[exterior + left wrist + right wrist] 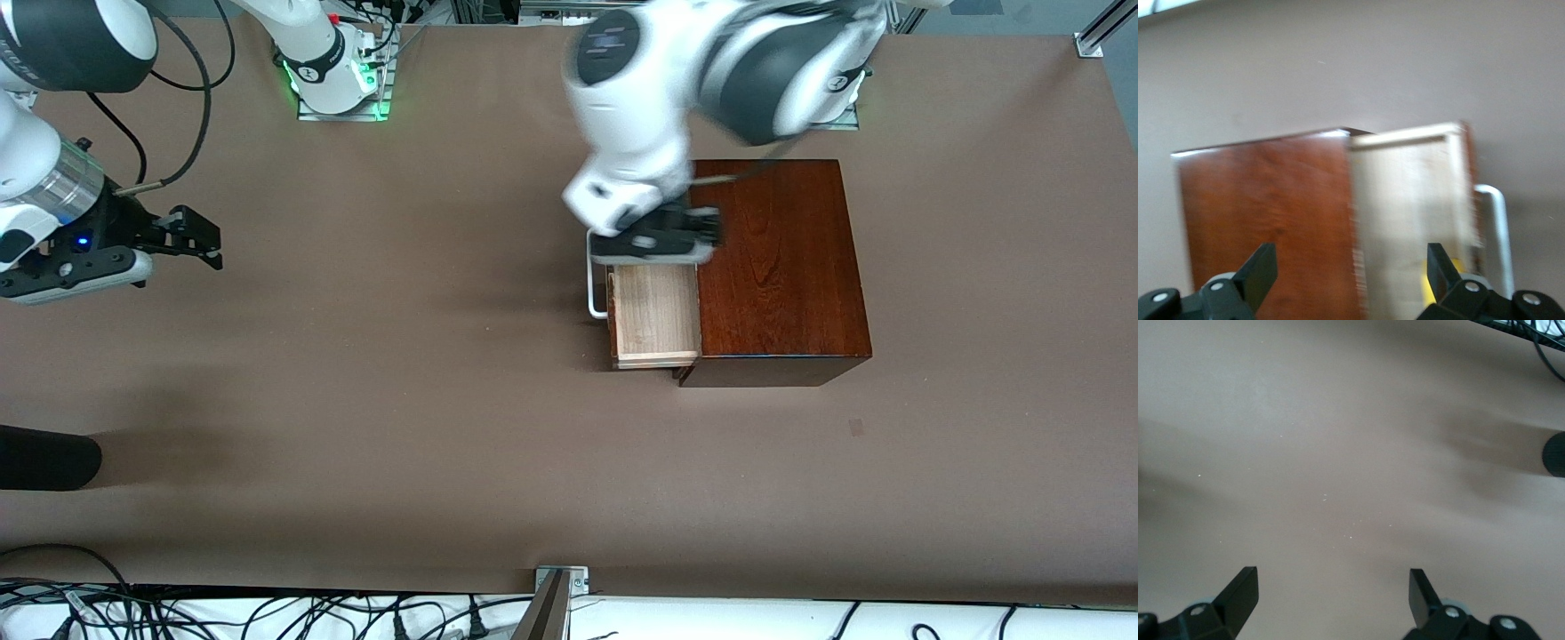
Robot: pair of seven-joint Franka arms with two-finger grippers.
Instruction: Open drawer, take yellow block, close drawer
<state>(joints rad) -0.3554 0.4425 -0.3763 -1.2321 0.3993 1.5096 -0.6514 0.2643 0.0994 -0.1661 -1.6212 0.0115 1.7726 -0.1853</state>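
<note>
- Currently the drawer (653, 316) stands pulled out of the dark mahogany box (778, 267), its pale wood tray exposed toward the right arm's end of the table (400, 427).
- Box sits in the half of the table toward the left arm's end, close to the edge where the robot bases stand; its glossy top is bare.
- White U-shaped handle (594, 284) projects from the drawer front, partly covered by the left arm in the front view; in the left wrist view the bar (1498, 233) runs beside the tray's front wall.
- Left gripper (662, 238) hangs over the part of the open tray that lies toward the bases, where drawer meets box. Fingers spread wide, nothing between them; one fingertip (1258, 270) shows over the box top, the other over the tray.
- Yellow block (1431, 283): only a sliver shows in the left wrist view, inside the tray at its handle end, mostly hidden by one finger. Not visible in the front view, where the arm covers that spot.
- Right gripper (191, 236) waits over bare table near the right arm's end, well apart from the box. Fingers (1241, 590) wide apart, holding nothing; only brown tabletop beneath.
- Dark rounded object (44, 458) lies at the table edge at the right arm's end, nearer the front camera; cannot tell what it is.
</note>
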